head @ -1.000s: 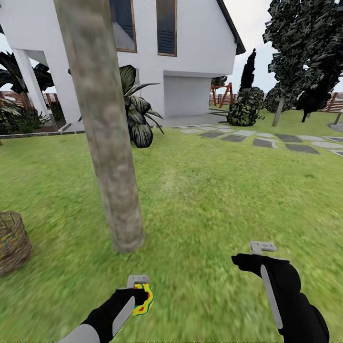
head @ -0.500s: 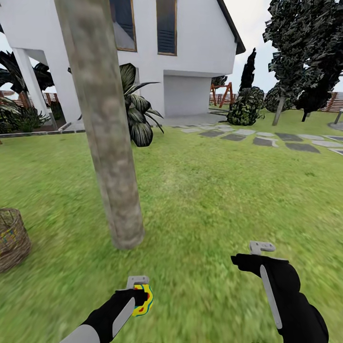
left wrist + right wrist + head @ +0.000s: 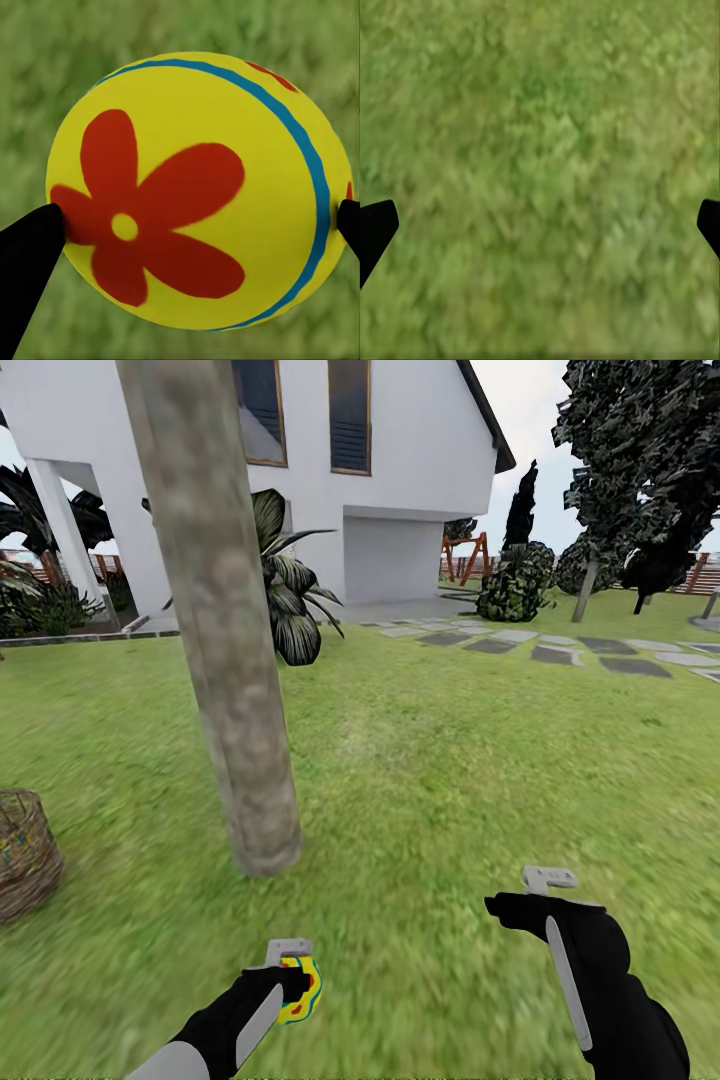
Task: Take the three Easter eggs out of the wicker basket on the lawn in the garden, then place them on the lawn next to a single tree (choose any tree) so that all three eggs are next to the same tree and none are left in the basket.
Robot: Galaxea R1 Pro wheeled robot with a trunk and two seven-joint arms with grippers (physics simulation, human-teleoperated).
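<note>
Lawn [image 3: 430,760] beneath me, tree [image 3: 235,690] just ahead. My left gripper [image 3: 292,982] clamps an Easter egg [image 3: 196,191]; my right gripper [image 3: 520,895] spread wide, empty.

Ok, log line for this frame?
left gripper: shut on egg | right gripper: open | tree: just ahead | basket: far left

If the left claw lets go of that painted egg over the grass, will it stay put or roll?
The Easter egg looks round and smooth, so it could roll slightly. The lawn appears level and grassy, which should stop it. The left claw touches only its sides, so it may slip.
</note>
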